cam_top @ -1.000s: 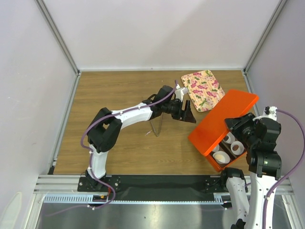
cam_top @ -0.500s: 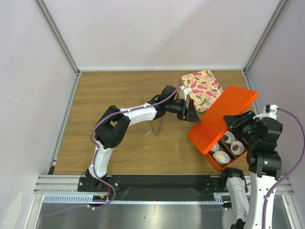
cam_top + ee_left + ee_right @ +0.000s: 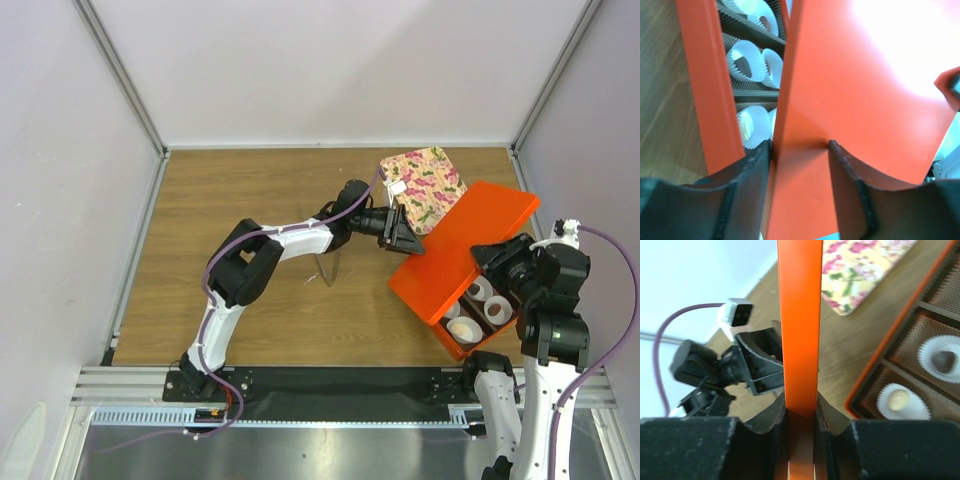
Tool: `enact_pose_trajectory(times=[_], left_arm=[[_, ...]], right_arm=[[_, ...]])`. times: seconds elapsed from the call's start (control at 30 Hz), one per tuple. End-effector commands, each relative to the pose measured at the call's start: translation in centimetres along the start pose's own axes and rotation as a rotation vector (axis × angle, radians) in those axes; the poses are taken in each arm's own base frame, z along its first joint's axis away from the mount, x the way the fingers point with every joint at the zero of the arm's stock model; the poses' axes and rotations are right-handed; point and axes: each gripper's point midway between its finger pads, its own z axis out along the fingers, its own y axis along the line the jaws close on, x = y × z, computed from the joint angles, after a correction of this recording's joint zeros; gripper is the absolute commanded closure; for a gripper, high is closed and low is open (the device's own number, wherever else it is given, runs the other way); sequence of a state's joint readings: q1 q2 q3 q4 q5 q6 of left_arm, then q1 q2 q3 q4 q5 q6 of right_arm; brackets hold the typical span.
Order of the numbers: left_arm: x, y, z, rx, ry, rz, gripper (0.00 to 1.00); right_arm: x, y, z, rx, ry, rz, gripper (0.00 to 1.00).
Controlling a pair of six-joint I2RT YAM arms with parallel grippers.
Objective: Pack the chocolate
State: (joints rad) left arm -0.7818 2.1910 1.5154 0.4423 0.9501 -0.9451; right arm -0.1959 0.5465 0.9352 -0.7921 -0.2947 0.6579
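An orange box (image 3: 452, 338) holds white paper cups (image 3: 462, 329). In the right wrist view one cup holds a small dark chocolate piece (image 3: 943, 360) and the one beside it a pale piece (image 3: 900, 400). My right gripper (image 3: 503, 257) is shut on the orange lid (image 3: 460, 250), seen edge-on between its fingers (image 3: 800, 412), holding it tilted over the box. My left gripper (image 3: 405, 240) is open, its jaws straddling the lid's left edge (image 3: 800, 145). One finger (image 3: 757, 160) is under the lid and the other lies over its top face. More cups (image 3: 747, 60) show under the lid.
A floral tray (image 3: 425, 187) lies on the wooden table just behind the lid. A thin metal stand (image 3: 330, 268) is under the left forearm. White walls with metal posts close in the table on three sides.
My left gripper has reached right until its jaws are around the lid's left edge. The lid has barely moved in the right gripper.
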Motion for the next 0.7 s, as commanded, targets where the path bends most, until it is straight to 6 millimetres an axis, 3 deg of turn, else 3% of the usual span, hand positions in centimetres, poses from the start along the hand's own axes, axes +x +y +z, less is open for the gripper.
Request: enact_pose_trajectory(times=[0.0,0.1,0.3,0.5,0.67], left_arm=[[-1.0,-3.1,0.4,0.103,0.009,0.069,0.49],[-1.0,-2.6,0.9,0.089,0.018,0.057,0.57],[-1.2,-2.0,2.1,0.054,0.026,0.068,0.6],[-1.3,-0.6,3.5,-0.005,0.035,0.091,0.61],[-1.2,0.9,4.5,-0.032,0.038,0.1,0.6]], right_arm=[[-1.0,-1.9,0.3,0.105,-0.032,-0.05,0.87],[-0.8,-3.5,0.3,0.179,-0.017,-0.07,0.8],[-0.7,-7.1,0.1,0.342,-0.038,-0.088,0.62],[0.6,-10.6,0.1,0.473,-0.043,-0.064,0.55],[0.5,-11.6,0.0,0.532,-0.084,0.02,0.52]])
